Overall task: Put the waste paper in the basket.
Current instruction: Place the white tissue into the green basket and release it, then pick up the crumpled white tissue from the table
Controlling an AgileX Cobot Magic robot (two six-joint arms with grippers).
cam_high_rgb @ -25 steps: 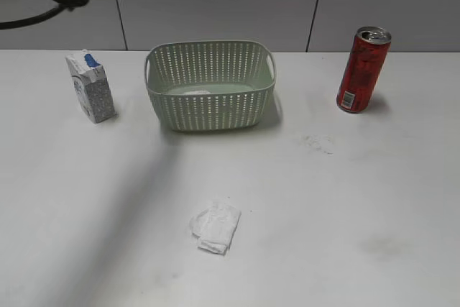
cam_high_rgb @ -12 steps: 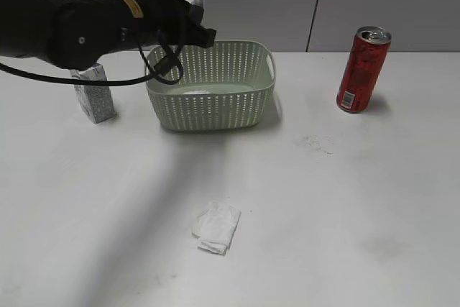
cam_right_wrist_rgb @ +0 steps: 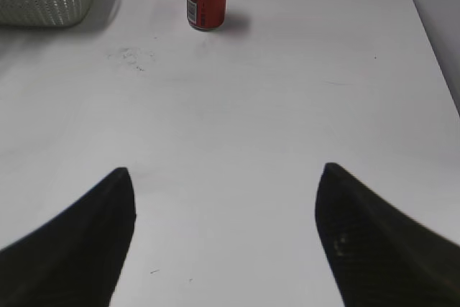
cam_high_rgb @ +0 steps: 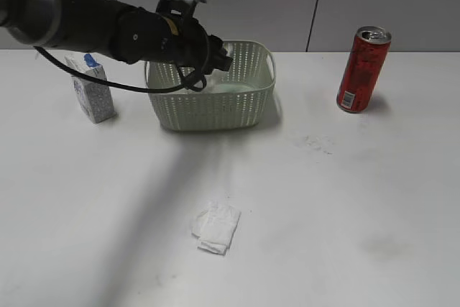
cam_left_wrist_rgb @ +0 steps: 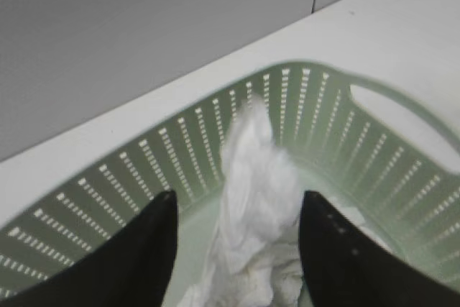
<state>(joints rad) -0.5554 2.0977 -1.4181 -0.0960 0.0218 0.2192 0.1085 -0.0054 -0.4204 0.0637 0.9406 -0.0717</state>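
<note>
White waste paper (cam_left_wrist_rgb: 257,199) between left jaws, over basket (cam_left_wrist_rgb: 374,141)

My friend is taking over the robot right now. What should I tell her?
Left claw: over the basket, fingers apart, a paper wad between them; grip state unclear.
Right claw: open, empty, above bare table.
Some white paper already lies in the basket.
One wad sits on the table in front of the basket.
Left: let go of this wad, then fetch that one.
</note>
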